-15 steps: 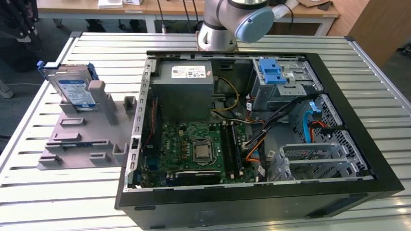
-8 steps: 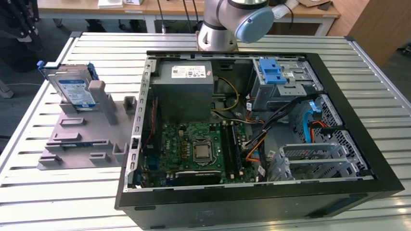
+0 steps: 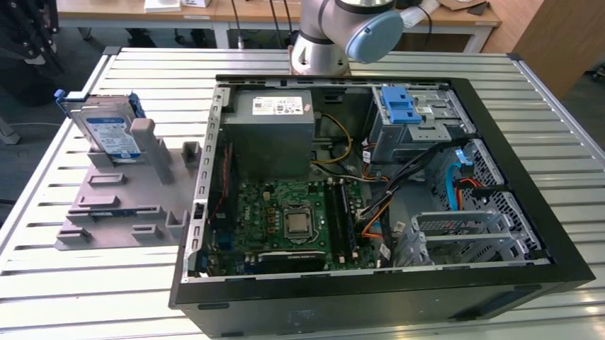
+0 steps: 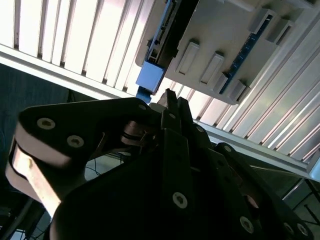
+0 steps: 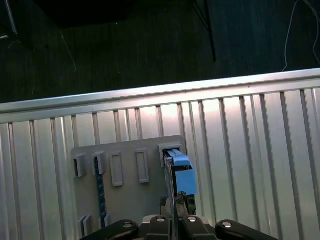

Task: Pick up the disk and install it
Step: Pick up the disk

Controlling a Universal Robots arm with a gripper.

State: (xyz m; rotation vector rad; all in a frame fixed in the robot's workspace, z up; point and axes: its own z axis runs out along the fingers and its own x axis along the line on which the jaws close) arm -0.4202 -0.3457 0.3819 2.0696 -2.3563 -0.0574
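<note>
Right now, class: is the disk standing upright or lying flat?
Upright: in the exterior view the disk stands on edge in the grey holder on the table.

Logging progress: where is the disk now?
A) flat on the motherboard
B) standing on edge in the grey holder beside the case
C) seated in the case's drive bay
B: the disk stands on edge in the grey holder, at the exterior view's left of the open case.
</note>
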